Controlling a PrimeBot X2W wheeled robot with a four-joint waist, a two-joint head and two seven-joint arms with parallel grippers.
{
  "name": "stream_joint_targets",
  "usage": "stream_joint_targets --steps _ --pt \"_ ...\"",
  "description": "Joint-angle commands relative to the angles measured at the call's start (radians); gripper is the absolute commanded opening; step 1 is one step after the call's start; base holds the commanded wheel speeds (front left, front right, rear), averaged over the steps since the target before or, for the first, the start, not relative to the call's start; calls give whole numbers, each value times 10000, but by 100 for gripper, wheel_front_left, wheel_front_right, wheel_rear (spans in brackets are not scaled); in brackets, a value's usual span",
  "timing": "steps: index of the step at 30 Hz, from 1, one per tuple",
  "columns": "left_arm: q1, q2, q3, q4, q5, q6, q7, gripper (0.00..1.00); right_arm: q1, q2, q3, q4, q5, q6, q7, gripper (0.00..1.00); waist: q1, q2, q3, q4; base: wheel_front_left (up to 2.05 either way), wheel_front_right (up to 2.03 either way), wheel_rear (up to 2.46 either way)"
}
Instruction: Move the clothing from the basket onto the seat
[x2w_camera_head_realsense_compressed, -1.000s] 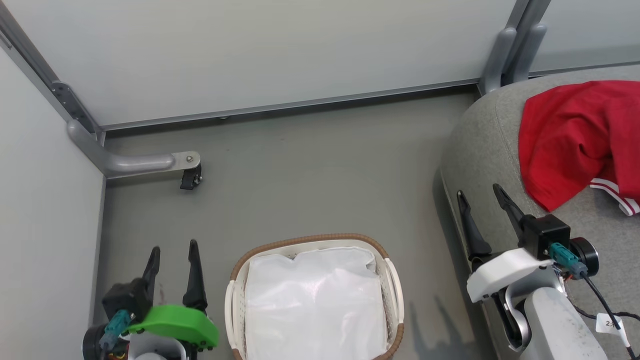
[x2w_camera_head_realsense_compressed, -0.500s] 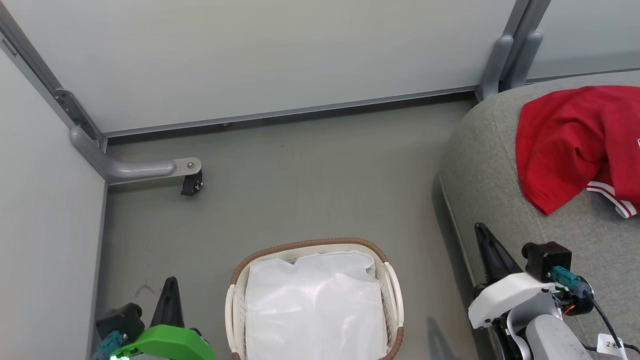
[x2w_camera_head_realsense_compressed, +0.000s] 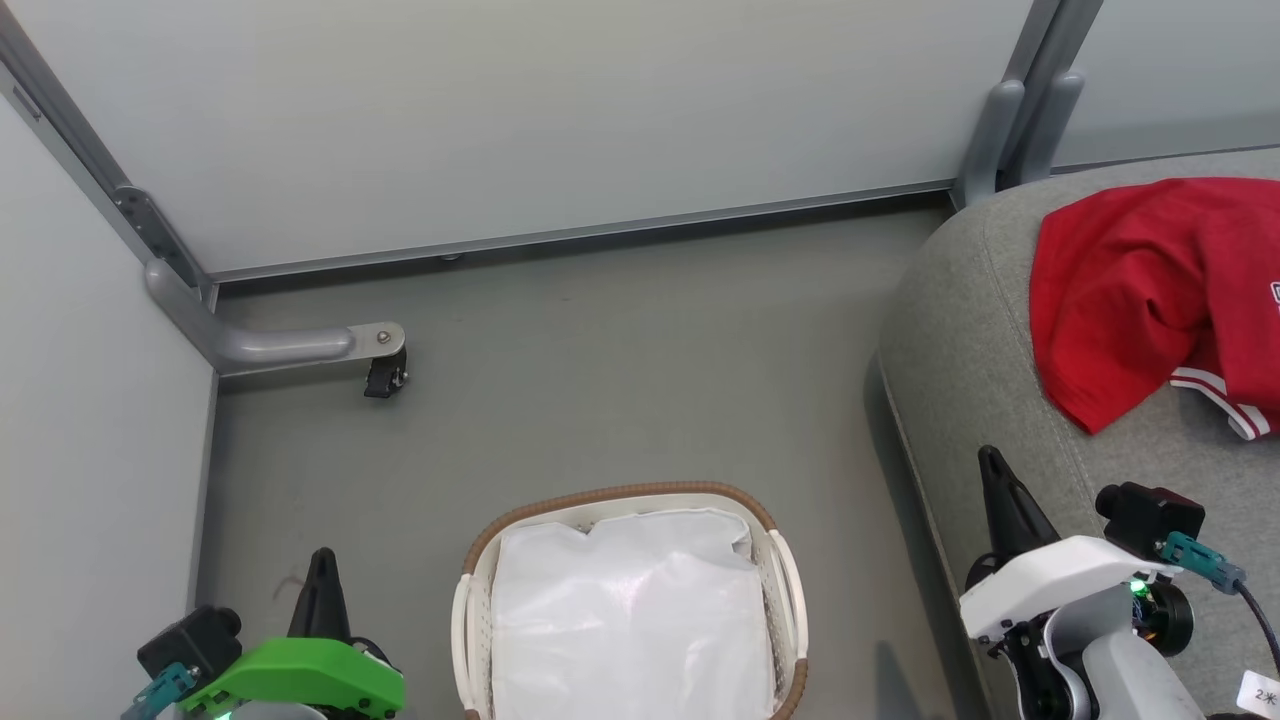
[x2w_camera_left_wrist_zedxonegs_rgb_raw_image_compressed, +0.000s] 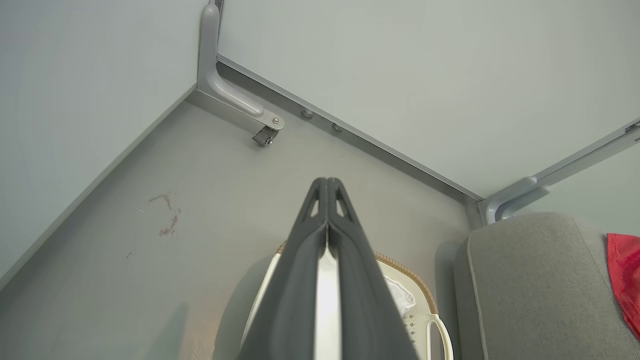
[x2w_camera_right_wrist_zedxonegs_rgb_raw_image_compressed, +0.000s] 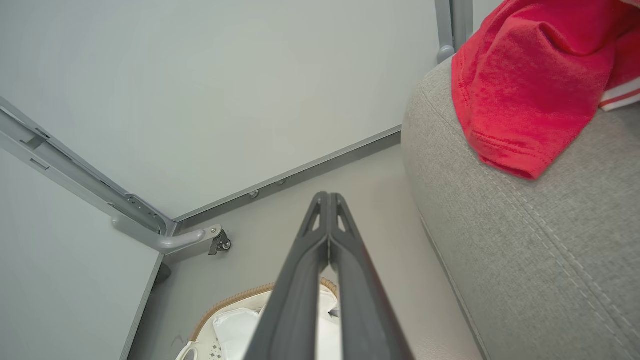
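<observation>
The red clothing (x2w_camera_head_realsense_compressed: 1150, 290) lies bunched on the grey seat (x2w_camera_head_realsense_compressed: 970, 320) at the right, white-striped trim showing at its lower edge. The white basket (x2w_camera_head_realsense_compressed: 620, 498) with a brown woven rim stands on the floor at bottom centre; inside it I see a shiny white liner sheet (x2w_camera_head_realsense_compressed: 630, 620). My left gripper (x2w_camera_head_realsense_compressed: 322, 560) is at the lower left, left of the basket, shut with nothing in it. My right gripper (x2w_camera_head_realsense_compressed: 990, 462) is over the seat's left edge, below the clothing (x2w_camera_right_wrist_zedxonegs_rgb_raw_image_compressed: 520, 85), shut and empty. Both pairs of fingers (x2w_camera_left_wrist_zedxonegs_rgb_raw_image_compressed: 327, 182) press together (x2w_camera_right_wrist_zedxonegs_rgb_raw_image_compressed: 327, 197).
Grey floor (x2w_camera_head_realsense_compressed: 620, 350) spreads between basket and pale partition walls. A metal partition foot with a small black caster (x2w_camera_head_realsense_compressed: 385, 375) juts out at the left. Another partition post (x2w_camera_head_realsense_compressed: 1000, 130) stands behind the seat's left corner.
Both grippers have gone from open to shut and have drawn back toward the bottom of the head view. The head camera has tilted slightly; clothing and basket lie where they were.
</observation>
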Motion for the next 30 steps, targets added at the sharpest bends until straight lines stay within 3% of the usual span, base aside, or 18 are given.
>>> stream_joint_targets --steps 1,30 --pt "-139 36 93 -234 -403 -90 84 0 -57 -49 -77 -219 459 -2 86 0 0 0 -13 2 0 0 0" --pt "-280 61 633 -943 -4040 -332 1170 0 244 -85 -550 -751 4711 -5 1164 0 0 0 -262 24 0 0 0"
